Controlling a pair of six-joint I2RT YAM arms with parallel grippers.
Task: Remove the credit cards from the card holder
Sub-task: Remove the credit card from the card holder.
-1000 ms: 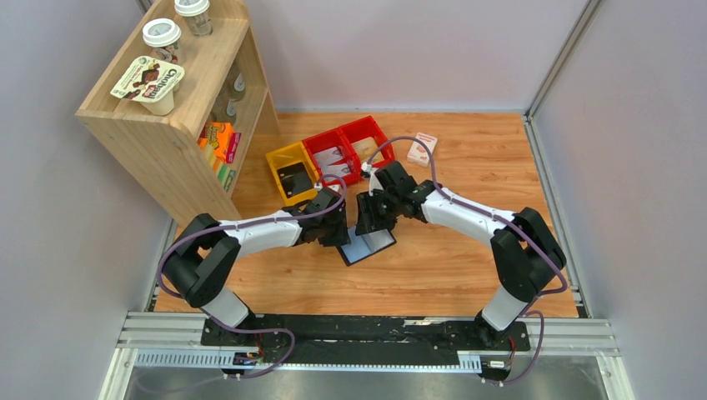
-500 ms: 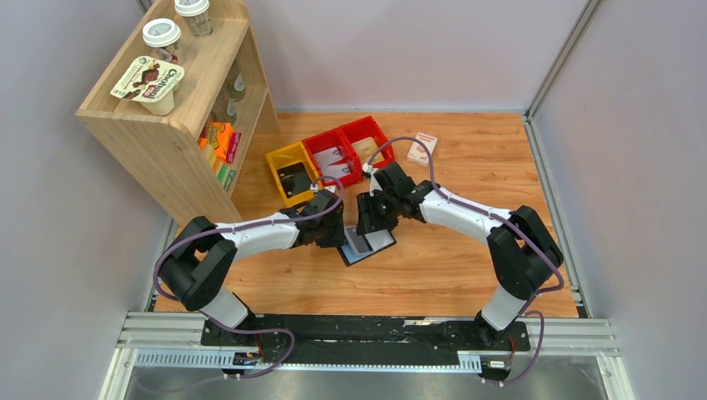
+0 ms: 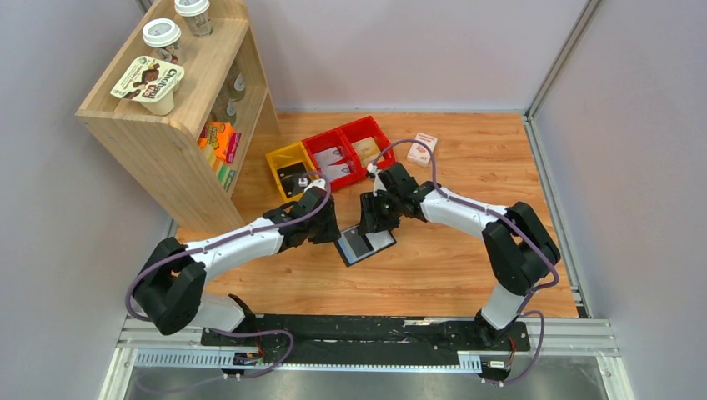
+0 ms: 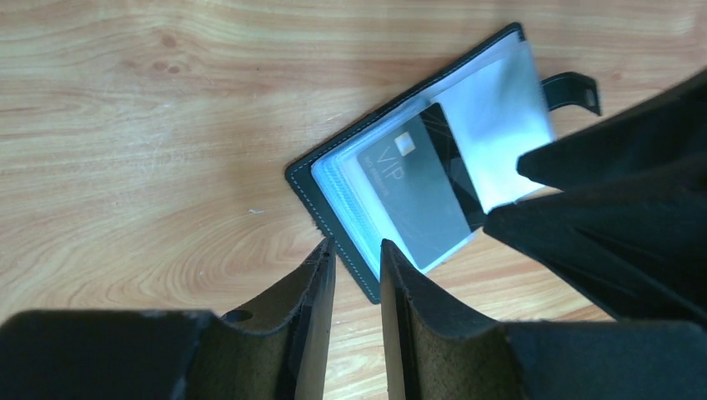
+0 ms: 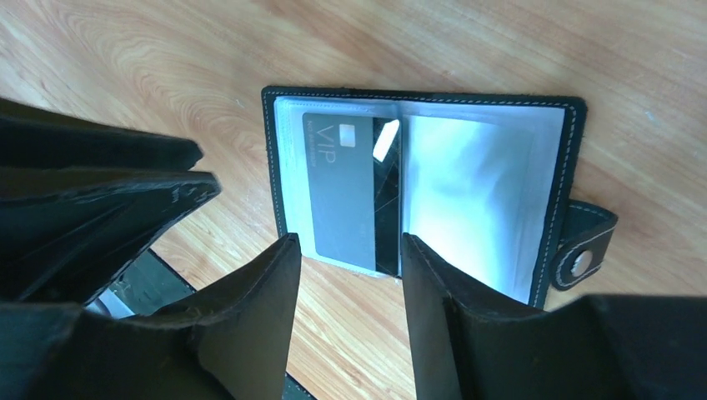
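Step in hand, as judged: pull the grey card (image 5: 342,192) out of its clear sleeve (image 5: 479,179).

1. Hold the card holder (image 3: 364,245) flat with one gripper on its black cover.
2. Pinch only the card's edge with the other, then draw it straight out so the holder does not lift.

The holder lies open near the middle of the surface (image 3: 475,167). The right gripper (image 5: 348,246) hovers over the card's edge, jaws apart and empty. The left gripper (image 4: 354,250) hangs just beside the cover's corner on the card side, jaws narrowly parted and empty.
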